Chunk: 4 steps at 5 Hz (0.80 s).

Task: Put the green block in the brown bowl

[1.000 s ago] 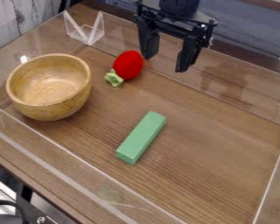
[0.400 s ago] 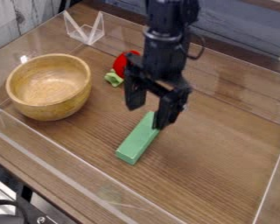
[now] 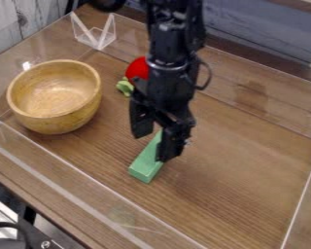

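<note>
Lowered since before — end effector (image 3: 158, 139), jaws wide, over flat rectangular green block (image 3: 148, 167), smooth wood table (image 3: 249, 165).

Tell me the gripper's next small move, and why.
Probably a short drop straight down, then close. The black gripper stands open, pointing down, its fingers set either side of the upper end of the long green block, which lies flat on the wooden table, not yet gripped. The brown wooden bowl waits empty to the left.

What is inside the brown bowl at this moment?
Nothing can be seen inside the brown bowl: its wooden inner surface is bare. The green block lies on the table, under the open gripper. The near rim covers a small part of the bowl's inside.
</note>
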Available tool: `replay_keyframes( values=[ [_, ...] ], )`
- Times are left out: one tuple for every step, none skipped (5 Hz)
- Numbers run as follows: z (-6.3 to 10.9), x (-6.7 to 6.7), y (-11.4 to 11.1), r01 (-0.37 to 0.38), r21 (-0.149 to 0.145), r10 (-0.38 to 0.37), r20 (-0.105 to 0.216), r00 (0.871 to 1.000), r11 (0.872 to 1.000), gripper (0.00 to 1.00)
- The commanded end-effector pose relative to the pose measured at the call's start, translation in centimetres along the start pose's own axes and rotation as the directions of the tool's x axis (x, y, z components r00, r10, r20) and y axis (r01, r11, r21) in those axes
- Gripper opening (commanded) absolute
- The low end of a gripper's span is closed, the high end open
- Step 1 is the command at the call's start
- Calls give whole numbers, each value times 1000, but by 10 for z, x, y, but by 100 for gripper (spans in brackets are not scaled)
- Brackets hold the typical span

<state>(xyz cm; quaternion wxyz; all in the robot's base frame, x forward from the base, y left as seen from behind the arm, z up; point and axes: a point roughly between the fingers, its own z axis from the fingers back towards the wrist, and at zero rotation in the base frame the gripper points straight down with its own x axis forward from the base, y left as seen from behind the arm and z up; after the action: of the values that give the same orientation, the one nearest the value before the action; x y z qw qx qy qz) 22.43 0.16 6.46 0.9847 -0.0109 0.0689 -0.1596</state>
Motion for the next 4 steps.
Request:
replay_keyframes(
  values=[
    [10,0,3,1,18,-2,70,998,1000,100],
    [8,0,3,-5,21,4,84,996,1000,100],
    [-2,11,6,13,26,-15,92,996,1000,100],
    [-12,21,8,27,29,-30,98,995,999,100]
  ],
)
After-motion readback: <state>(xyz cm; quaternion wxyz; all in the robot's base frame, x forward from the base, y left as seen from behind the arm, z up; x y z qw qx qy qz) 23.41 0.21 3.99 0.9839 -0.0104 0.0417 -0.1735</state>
